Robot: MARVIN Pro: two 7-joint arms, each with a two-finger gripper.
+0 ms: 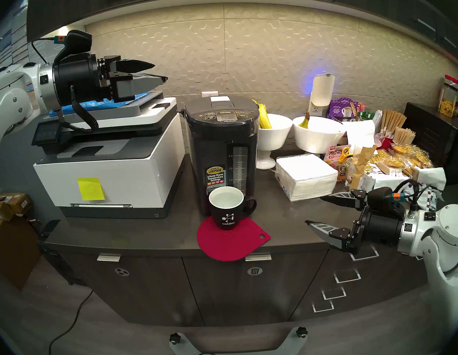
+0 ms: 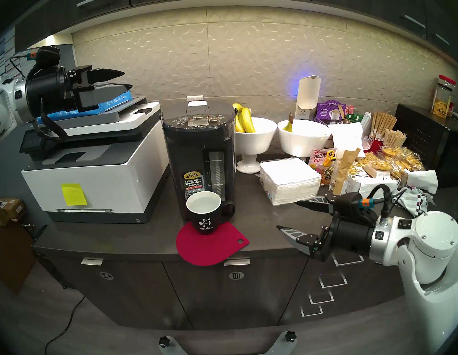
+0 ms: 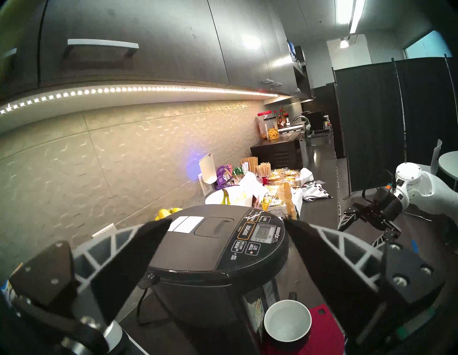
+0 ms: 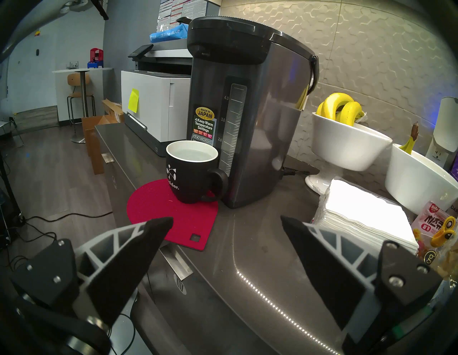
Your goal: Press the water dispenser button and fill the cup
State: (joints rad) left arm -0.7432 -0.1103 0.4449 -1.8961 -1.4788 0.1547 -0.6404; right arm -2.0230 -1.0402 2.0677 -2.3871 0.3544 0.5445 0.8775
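Observation:
The dark grey water dispenser (image 1: 221, 152) (image 4: 260, 124) stands mid-counter, with its DISPENSE button (image 1: 225, 112) (image 3: 247, 229) on the top panel. Right in front of it the black "calder." cup (image 1: 227, 212) (image 4: 190, 178) sits on a red mat (image 1: 234, 242), holding clear water, handle to the right. My left gripper (image 1: 160, 73) (image 3: 228, 221) hovers open and empty above the printer, up and left of the dispenser's lid, touching nothing. Over the counter's front edge, right of the cup, my right gripper (image 1: 314, 210) (image 4: 226, 218) is open and empty.
A white-and-grey printer (image 1: 109, 164) stands close against the dispenser's left side. To its right are two white bowls (image 1: 275, 135) (image 1: 316, 135) with bananas, a napkin stack (image 1: 305, 176) and snack packets (image 1: 398, 160). Dark cabinets hang overhead.

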